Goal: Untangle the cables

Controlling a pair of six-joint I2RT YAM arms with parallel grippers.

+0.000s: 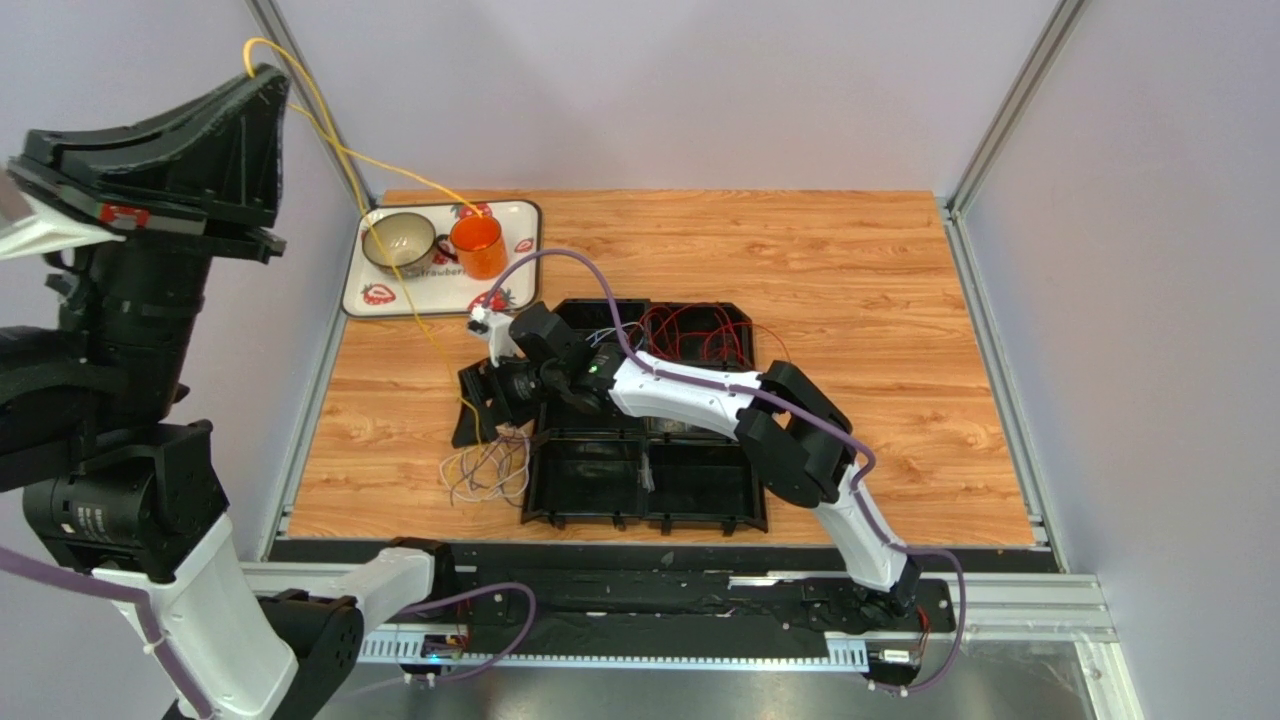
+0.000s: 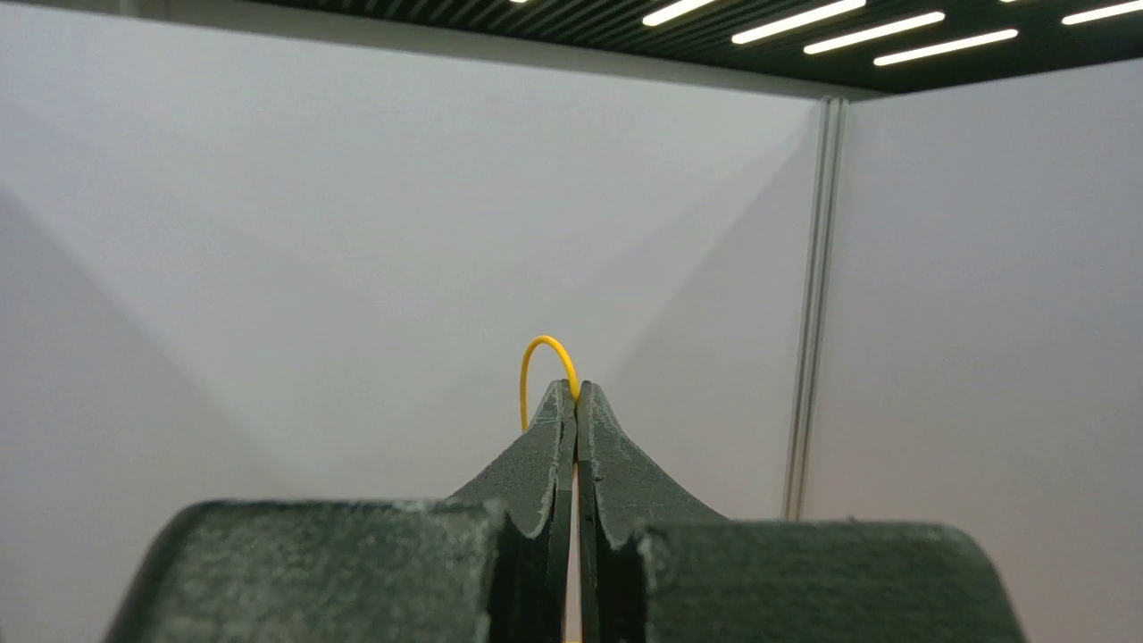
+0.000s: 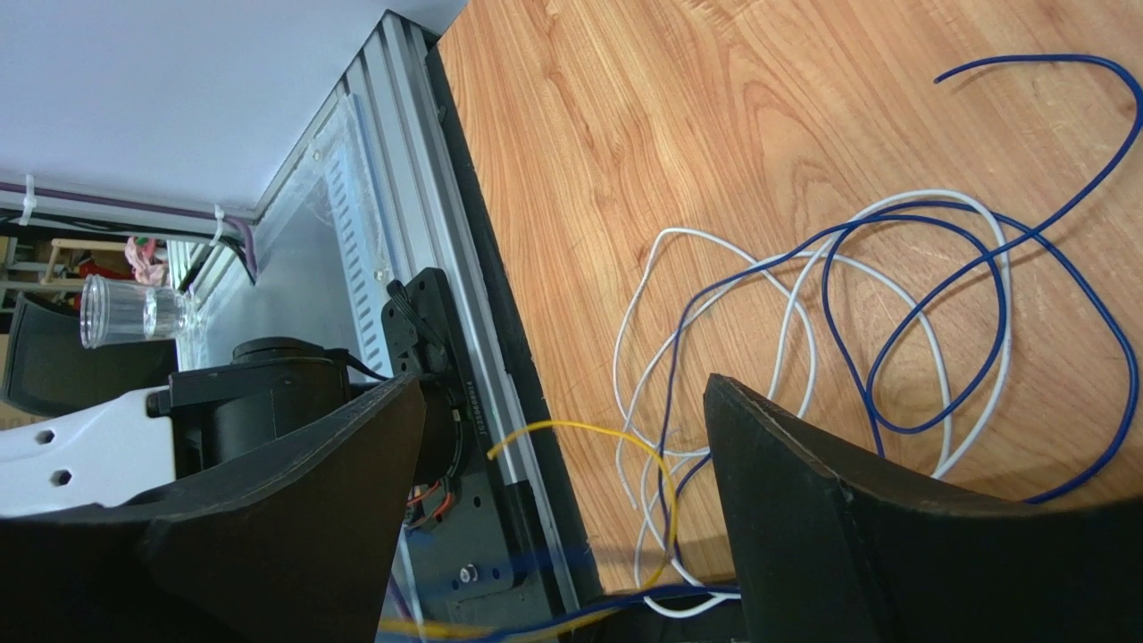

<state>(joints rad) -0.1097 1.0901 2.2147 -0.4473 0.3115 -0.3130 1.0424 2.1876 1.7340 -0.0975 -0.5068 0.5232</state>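
My left gripper [image 1: 259,78] is raised high at the far left and is shut on a thin yellow cable [image 1: 323,128]. That cable slopes down past the white tray toward the table. In the left wrist view the yellow cable [image 2: 542,359] loops out of the pinched tips of the left gripper [image 2: 577,394]. My right gripper [image 1: 504,399] reaches left over the black tray and stands open just above a loose tangle of cables [image 1: 484,468]. In the right wrist view, white cable [image 3: 805,288] and blue cable [image 3: 1000,328] loops lie on the wood. A yellow cable end [image 3: 590,430] hangs free inside the open right gripper [image 3: 564,449].
A white tray [image 1: 519,225] at the back left holds a bowl [image 1: 400,237] and an orange cup [image 1: 480,245]. A black compartment tray [image 1: 631,480] sits mid-table with red cables [image 1: 700,333] in a far compartment. An aluminium rail [image 3: 389,201] borders the table's left edge.
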